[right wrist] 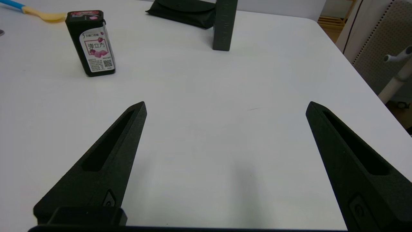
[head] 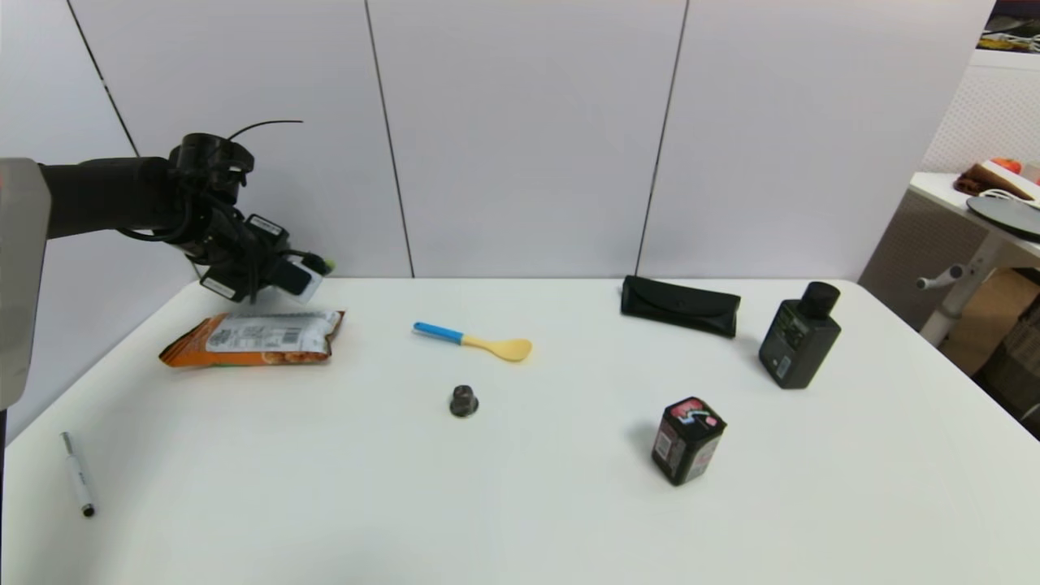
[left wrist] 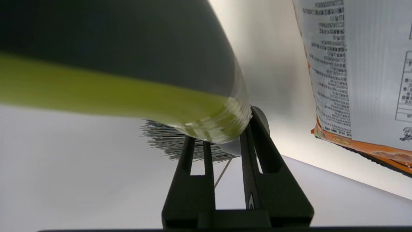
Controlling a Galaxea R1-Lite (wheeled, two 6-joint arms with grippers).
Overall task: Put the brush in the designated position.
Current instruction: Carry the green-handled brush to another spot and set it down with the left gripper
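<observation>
the brush [left wrist: 122, 96] is clamped in the closed left gripper [left wrist: 222, 135], held above the bench [head: 520, 487] just behind the snack bag [head: 253, 338]. the hold looks near the handle's end, so the brush could twist or slip, or land on the bag. the right gripper [right wrist: 225, 108] waits open over the bench.

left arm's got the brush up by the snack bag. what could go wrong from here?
1. The left gripper pinches the brush only at its fingertips, so it may twist or slip out.
2. The snack bag lies close beneath; a low move could drag the bristles across it and shove it.
3. The right gripper hangs open over bare table, little risk there.
</observation>
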